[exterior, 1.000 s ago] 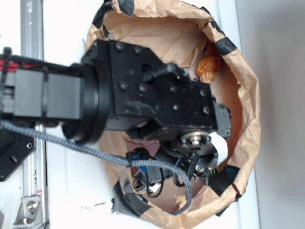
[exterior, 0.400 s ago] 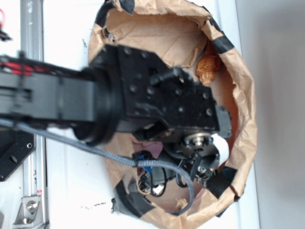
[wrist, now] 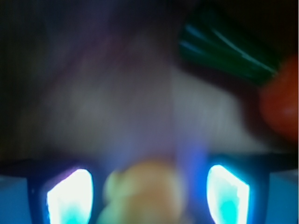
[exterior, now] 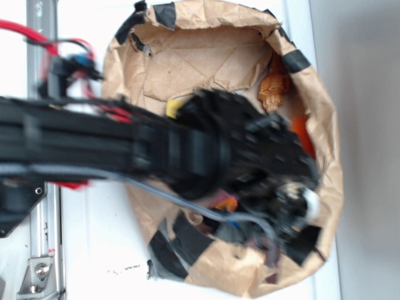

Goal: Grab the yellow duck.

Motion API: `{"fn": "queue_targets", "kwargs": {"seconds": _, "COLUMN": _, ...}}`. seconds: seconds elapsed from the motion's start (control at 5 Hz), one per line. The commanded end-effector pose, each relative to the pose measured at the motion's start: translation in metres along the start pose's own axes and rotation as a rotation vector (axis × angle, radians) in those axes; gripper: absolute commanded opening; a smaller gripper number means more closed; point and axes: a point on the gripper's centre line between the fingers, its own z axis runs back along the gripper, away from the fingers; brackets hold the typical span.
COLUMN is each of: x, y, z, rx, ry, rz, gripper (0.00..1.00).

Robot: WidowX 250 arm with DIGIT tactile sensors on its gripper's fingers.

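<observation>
Inside the paper bag [exterior: 312, 94], the gripper [wrist: 147, 196] is standing with fingers [wrist: 70, 196] apart around the blurred yellow duck [wrist: 145, 193], the bag's wall lying near.

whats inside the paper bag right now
In the bag: a brown ridged toy by the far wall, a yellow piece, an orange carrot. The arm covers the middle. The blurred wrist view shows a yellowish blob, probably the duck, between the fingers.
</observation>
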Motion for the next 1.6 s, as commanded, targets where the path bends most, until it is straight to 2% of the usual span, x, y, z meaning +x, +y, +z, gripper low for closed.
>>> {"fn": "queue_targets", "kwargs": {"seconds": 0.0, "x": 0.000, "y": -0.024, "z": -0.007, "rx": 0.013, "ry": 0.038, "rz": -0.085, "gripper": 0.00}}
{"fn": "queue_targets", "kwargs": {"seconds": 0.2, "x": -0.002, "y": -0.025, "z": 0.001, "rx": 0.024, "ry": 0.040, "rz": -0.079, "gripper": 0.00}}
{"fn": "queue_targets", "kwargs": {"seconds": 0.4, "x": -0.010, "y": -0.031, "z": 0.028, "rx": 0.096, "ry": -0.053, "rz": -0.067, "gripper": 1.00}}
{"fn": "queue_targets", "kwargs": {"seconds": 0.6, "x": -0.013, "y": -0.037, "z": 0.037, "rx": 0.135, "ry": -0.138, "rz": -0.036, "gripper": 1.00}}
{"fn": "queue_targets", "kwargs": {"seconds": 0.8, "x": -0.015, "y": -0.042, "z": 0.042, "rx": 0.170, "ry": -0.141, "rz": -0.044, "gripper": 1.00}}
{"fn": "queue_targets", "kwargs": {"seconds": 1.0, "x": -0.016, "y": -0.039, "z": 0.050, "rx": 0.149, "ry": -0.119, "rz": -0.047, "gripper": 1.00}}
{"fn": "queue_targets", "kwargs": {"seconds": 1.2, "x": -0.017, "y": -0.036, "z": 0.044, "rx": 0.051, "ry": -0.015, "rz": -0.024, "gripper": 1.00}}
{"fn": "queue_targets", "kwargs": {"seconds": 1.4, "x": -0.014, "y": -0.036, "z": 0.037, "rx": -0.005, "ry": 0.057, "rz": 0.008, "gripper": 1.00}}
